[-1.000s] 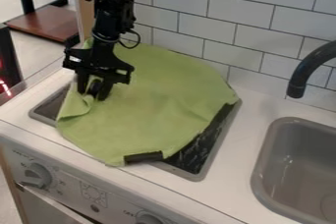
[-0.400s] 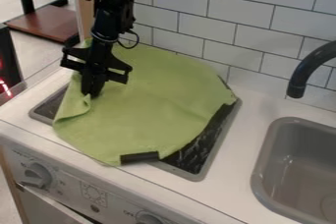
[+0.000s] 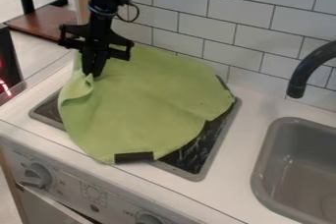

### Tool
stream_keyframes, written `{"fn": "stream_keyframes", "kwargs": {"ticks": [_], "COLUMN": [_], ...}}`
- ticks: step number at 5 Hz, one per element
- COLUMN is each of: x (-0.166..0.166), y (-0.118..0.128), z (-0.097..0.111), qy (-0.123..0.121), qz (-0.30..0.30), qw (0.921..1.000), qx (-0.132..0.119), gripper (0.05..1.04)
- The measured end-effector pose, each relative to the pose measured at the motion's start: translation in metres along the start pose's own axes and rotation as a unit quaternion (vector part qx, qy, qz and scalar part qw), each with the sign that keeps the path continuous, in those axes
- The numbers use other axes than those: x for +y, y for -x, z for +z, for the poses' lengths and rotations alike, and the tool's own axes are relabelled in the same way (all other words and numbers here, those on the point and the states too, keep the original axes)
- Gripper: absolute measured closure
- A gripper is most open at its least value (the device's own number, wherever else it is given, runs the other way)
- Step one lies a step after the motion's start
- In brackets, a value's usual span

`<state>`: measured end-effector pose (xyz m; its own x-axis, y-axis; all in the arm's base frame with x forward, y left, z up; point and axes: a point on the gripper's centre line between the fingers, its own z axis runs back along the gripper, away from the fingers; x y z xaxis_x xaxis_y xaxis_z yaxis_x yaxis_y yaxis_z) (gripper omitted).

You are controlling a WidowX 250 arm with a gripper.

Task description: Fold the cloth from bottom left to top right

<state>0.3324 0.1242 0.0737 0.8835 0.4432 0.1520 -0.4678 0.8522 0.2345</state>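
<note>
The gripper [image 3: 94, 74] hangs over the upper left part of the stove, its fingers together and shut on the green cloth [image 3: 141, 105]. A pinched bit of the cloth's left side is raised at the fingertips, with a small fold hanging just below them. The rest of the cloth lies spread over the dark stove top, its lower edge reaching the counter's front and a dark patch showing at its bottom edge.
Right of the stove top [image 3: 197, 154] is a grey sink [image 3: 263, 169] under a black faucet [image 3: 308, 68]. A white tiled wall [image 3: 216, 26] stands behind. Knobs [image 3: 37, 175] line the stove's front.
The gripper has closed on the cloth and risen, drawing the cloth's left side up with it. The cloth's right and lower edges have shifted slightly.
</note>
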Motion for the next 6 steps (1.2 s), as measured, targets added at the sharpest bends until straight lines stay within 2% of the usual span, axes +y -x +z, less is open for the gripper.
{"fn": "stream_keyframes", "kwargs": {"ticks": [1, 2, 4, 5, 6], "x": [-0.02, -0.051, -0.093, -0.107, -0.116], "y": [0.013, 0.021, 0.033, 0.039, 0.044], "z": [0.004, 0.012, 0.018, 0.005, -0.012], "qy": [0.031, 0.047, 0.061, 0.055, 0.037], "qz": [-0.027, -0.064, -0.113, -0.132, -0.15], "qw": [0.9987, 0.9965, 0.9916, 0.9897, 0.9879], "qx": [0.031, 0.027, 0.009, 0.01, 0.005], "gripper": [1.032, 1.032, 1.032, 1.032, 1.032]}}
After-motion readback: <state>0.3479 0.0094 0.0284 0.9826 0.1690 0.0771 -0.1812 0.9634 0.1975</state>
